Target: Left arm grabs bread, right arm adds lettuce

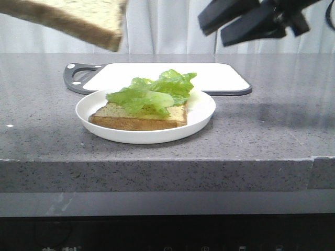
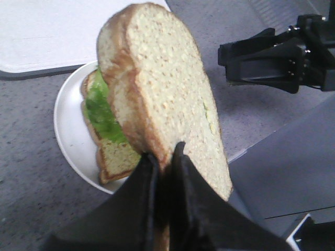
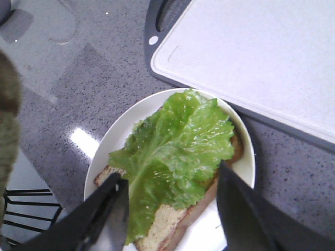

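Nearest me in front, the white plate point(image 1: 201, 116) sits on the grey counter point(image 1: 272, 130) holding a flat slice point(image 1: 137, 119) with the lettuce point(image 1: 154, 91) lying on top, the cutting board point(image 1: 220, 77) just behind. Only my left wrist camera shows the left gripper point(image 2: 163, 157) pinching the bread point(image 2: 172, 99) by its edge, held above the plate; the front view catches just the slice's corner up high. My right wrist camera shows the right gripper point(image 3: 170, 206) with fingers spread, empty, over the lettuce.
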You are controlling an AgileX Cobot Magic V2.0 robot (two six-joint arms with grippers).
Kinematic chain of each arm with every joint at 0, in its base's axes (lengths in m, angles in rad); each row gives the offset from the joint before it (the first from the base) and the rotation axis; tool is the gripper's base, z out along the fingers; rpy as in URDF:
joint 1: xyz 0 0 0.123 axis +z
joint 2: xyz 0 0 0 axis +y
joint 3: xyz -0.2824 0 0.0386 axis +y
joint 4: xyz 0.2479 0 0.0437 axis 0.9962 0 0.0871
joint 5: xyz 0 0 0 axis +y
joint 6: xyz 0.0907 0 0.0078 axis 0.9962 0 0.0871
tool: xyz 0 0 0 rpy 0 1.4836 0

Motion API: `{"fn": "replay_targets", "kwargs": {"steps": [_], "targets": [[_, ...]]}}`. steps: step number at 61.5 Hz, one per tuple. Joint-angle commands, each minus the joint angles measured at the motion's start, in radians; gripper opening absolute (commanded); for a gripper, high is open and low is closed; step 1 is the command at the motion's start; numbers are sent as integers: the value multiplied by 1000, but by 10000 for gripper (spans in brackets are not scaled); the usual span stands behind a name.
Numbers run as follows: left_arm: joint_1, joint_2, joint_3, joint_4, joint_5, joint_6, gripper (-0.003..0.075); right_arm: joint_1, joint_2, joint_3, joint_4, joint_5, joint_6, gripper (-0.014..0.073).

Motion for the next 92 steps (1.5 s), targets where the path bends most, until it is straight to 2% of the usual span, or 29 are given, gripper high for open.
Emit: {"fn": "replay_targets", "kwargs": {"steps": [1, 10, 26, 50, 54, 59, 64, 70, 76, 81, 87, 92], "targets": [[0, 43, -25, -189, -28, 84, -20, -6, -101, -21, -29, 11, 39, 405], [0, 162, -25, -320, 26, 196, -20, -6, -203, -21, -93, 65, 90, 405], [0, 361, -27, -499, 64, 345, -20, -6, -284, -18, -119, 113, 93, 405], [0, 515, -27, -537, 91, 349, -15, -6, -284, 19, -137, 98, 94, 405], [0, 515, -27, -537, 93, 349, 31, -6, -284, 31, -137, 91, 94, 405], [0, 515, -27, -537, 101, 349, 148, -6, -284, 44, -139, 81, 94, 405], [0, 515, -27, -537, 103, 351, 313, -6, -284, 48, -154, 80, 94, 405], [20, 508, -29, -528, 115, 351, 416, -6, -293, 48, -178, 90, 121, 405], [51, 477, -38, -485, 128, 345, 426, -6, -320, 45, -262, 98, 188, 405], [73, 436, -58, -407, 140, 296, 426, -6, -346, 34, -399, 110, 291, 405], [88, 360, -89, -248, 137, 207, 426, -6, -390, 10, -584, 161, 493, 405], [95, 280, -128, -76, 126, 80, 426, -6, -430, -12, -773, 239, 670, 405]]}}
